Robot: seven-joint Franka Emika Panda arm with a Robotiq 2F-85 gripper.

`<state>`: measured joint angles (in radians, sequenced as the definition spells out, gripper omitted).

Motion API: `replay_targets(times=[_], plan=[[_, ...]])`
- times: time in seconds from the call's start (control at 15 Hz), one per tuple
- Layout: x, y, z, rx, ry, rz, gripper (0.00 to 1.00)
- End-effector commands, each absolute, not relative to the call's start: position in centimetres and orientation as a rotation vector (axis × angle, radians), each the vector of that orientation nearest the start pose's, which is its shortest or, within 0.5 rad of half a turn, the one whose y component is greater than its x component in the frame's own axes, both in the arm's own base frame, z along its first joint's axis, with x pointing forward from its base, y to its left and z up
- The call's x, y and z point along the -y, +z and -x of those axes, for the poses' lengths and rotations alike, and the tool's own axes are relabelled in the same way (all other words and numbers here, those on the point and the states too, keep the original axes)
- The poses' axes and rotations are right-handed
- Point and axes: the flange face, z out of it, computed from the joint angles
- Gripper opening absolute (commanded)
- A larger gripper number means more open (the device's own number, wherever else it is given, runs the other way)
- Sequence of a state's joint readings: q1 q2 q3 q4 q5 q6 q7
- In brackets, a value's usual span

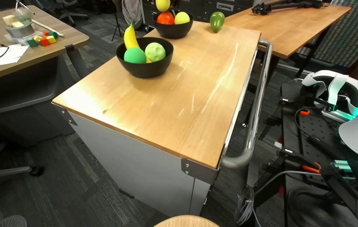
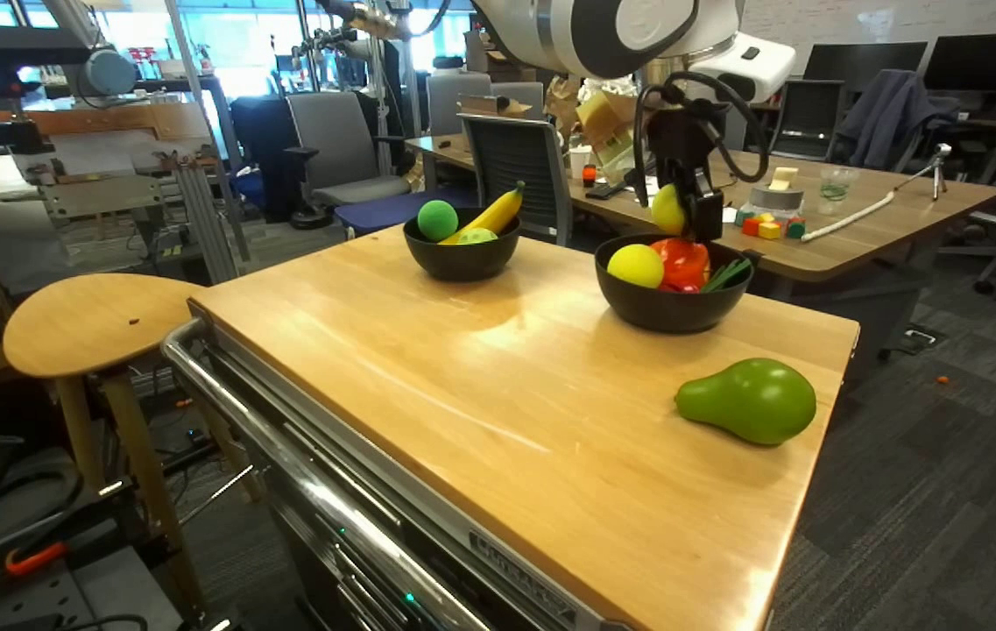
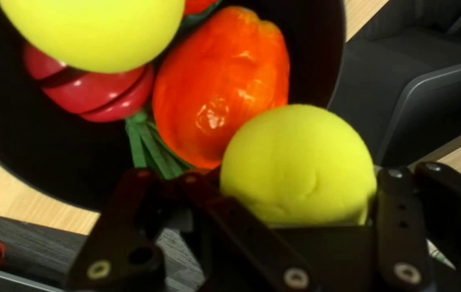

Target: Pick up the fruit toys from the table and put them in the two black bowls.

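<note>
Jaws pinch a round yellow toy fruit point(image 3: 299, 166) just above the black bowl point(image 2: 671, 308) with the red-orange toy point(image 3: 222, 87); straight release likely lands inside. Green pear-shaped toy point(image 2: 752, 401) lies near that bowl.

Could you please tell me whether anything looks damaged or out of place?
Yes: the yellow toy in the gripper shows creases in its otherwise smooth surface, and a small orange bit lies stray on the floor.
</note>
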<state>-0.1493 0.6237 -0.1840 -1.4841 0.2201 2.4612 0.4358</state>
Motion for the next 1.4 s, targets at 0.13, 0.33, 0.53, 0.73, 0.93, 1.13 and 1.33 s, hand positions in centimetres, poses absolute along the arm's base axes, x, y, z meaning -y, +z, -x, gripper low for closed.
replay_targets(times=[0.13, 0.33, 0.53, 0.73, 0.93, 1.13, 1.33], plan=[[23.7, 36.2, -71.7, -1.297, -0.632, 2.785, 0.07], [24.0, 36.1, -71.1, -1.291, -0.635, 2.822, 0.07], [23.9, 35.5, -70.6, -1.27, -0.634, 2.858, 0.12], [23.5, 34.6, -69.9, -1.255, -0.609, 2.889, 0.25], [23.1, 34.1, -69.2, -1.245, -0.601, 2.903, 0.56], [22.8, 34.4, -68.1, -1.254, -0.607, 2.894, 0.82], [22.3, 36.2, -66.4, -1.267, -0.652, 2.866, 1.0]])
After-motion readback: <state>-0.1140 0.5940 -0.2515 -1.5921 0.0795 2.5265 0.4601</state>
